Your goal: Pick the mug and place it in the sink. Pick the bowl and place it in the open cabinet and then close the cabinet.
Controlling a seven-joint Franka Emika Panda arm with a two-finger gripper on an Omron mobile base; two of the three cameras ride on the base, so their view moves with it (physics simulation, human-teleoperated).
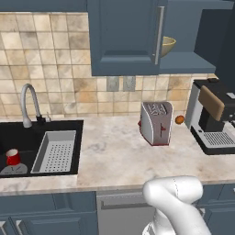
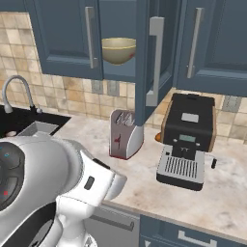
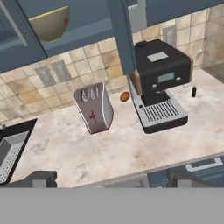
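One mug sits in the sink at nine o'clock; one bowl sits in the open cabinet at twelve; gripper fingers spread, empty.

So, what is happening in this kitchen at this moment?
A robot arm is tidying up. The red mug already sits in the sink, and the bowl rests on the shelf of the wall cabinet, whose door stands open. The gripper is open and empty, away from the door. Closing it remains.
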